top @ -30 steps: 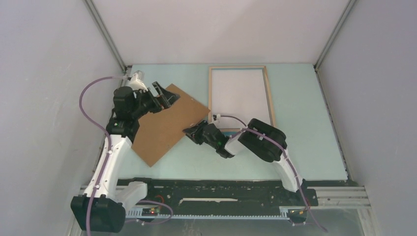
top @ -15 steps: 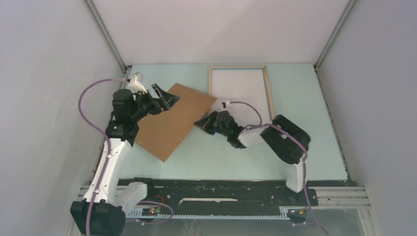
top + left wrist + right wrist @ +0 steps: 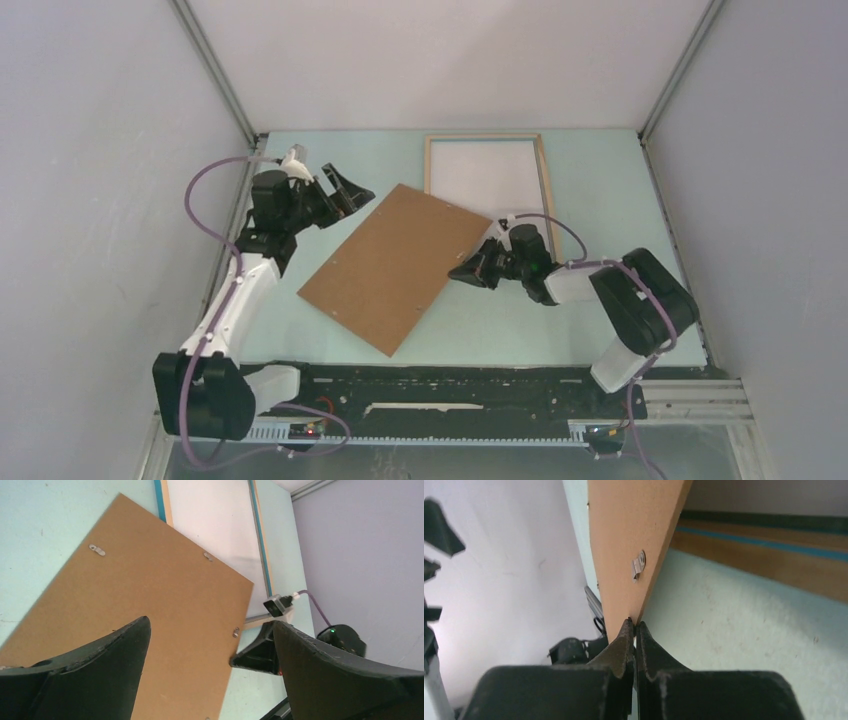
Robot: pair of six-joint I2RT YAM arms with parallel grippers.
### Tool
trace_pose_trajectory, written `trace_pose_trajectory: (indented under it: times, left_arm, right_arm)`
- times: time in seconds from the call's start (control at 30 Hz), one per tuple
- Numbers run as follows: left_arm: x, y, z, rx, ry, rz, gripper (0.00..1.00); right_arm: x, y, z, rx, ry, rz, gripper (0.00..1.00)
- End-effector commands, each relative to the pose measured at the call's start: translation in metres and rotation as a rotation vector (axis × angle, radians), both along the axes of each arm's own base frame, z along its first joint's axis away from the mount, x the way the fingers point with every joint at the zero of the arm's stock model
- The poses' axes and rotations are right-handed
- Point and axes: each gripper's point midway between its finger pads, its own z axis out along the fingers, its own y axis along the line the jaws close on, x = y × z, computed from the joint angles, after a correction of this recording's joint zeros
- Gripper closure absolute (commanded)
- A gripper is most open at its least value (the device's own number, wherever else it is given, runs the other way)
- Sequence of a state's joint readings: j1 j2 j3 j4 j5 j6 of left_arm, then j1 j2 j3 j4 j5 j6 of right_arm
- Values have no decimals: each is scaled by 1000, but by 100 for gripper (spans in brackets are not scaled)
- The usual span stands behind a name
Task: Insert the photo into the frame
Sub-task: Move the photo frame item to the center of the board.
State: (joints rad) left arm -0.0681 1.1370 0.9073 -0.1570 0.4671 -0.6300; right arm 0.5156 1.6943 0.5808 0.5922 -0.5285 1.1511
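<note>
The frame [image 3: 546, 190] lies at the back of the table, its light wood back up, with a turquoise edge [image 3: 161, 500]. A white sheet [image 3: 485, 175] fills its opening, apparently the photo face down; no print shows. A brown backing board [image 3: 395, 265] lies slanted left of the frame, its right corner overlapping the frame's near left corner. My right gripper [image 3: 462, 272] is shut on the board's right edge [image 3: 634, 624], which is tilted up off the table. My left gripper [image 3: 355, 200] hangs open above the board's far left side [image 3: 210, 622], holding nothing.
Small metal tabs [image 3: 639, 565] stick up from the backing board near its edges. Grey walls close in the table on the left, back and right. The black rail [image 3: 450, 385] with the arm bases runs along the near edge.
My right gripper has shut on the board's edge and moved right, taking the board with it and turning it. The left arm has moved a little to the right, still open.
</note>
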Motion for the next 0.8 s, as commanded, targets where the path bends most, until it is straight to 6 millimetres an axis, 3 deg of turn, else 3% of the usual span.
trace_pose_trajectory:
  times: [0.0, 0.23, 0.37, 0.43, 0.57, 0.6, 0.77]
  left_arm:
    - [11, -6, -10, -21, -1, 7, 0]
    - [23, -4, -47, -17, 71, 38, 0]
    - [29, -14, -66, -142, 169, -19, 0]
    - [31, -14, -79, -178, 222, -35, 0]
    - [32, 0, -94, -184, 260, 19, 0]
    - [35, 14, -97, -184, 261, 59, 0]
    - [42, 29, -97, -205, 263, 97, 0]
  right_arm:
    - [-18, -7, 33, 8, -141, 139, 98]
    - [-9, -17, 7, -7, -111, 69, 82]
    - [-6, -16, -9, 8, -72, 43, 79]
    - [-10, -17, -14, 33, -49, 36, 72]
    - [-17, -19, -16, 68, -50, 13, 54]
    - [-20, -18, -17, 65, -41, 18, 51]
    - [-43, 8, -22, 44, -16, 47, 34]
